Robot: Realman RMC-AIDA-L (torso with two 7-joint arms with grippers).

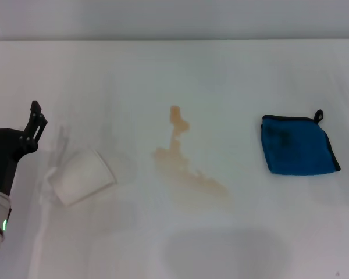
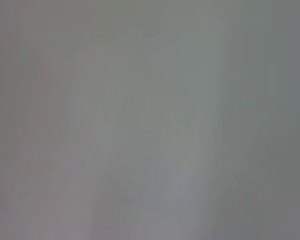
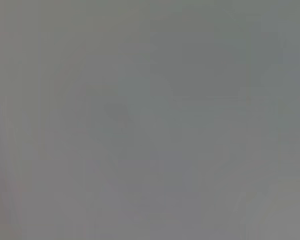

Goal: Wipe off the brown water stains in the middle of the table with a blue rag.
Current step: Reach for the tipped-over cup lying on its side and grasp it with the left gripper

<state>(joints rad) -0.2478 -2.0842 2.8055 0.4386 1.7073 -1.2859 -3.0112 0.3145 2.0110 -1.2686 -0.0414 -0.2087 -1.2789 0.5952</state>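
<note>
step: not started, nothing wiped yet | brown water stains (image 1: pixel 183 163) in the middle of the white worktop (image 1: pixel 232 75) | blue rag (image 1: pixel 298 145) lies flat, well to their right | left claw (image 1: pixel 13 122) wide, empty, far left near a tipped white cup (image 1: pixel 83 176) | right claw not seen | next: probably pick up the rag

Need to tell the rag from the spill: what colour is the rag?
Bright blue with dark edging and a black loop; the rag shows best in the head view.
</note>
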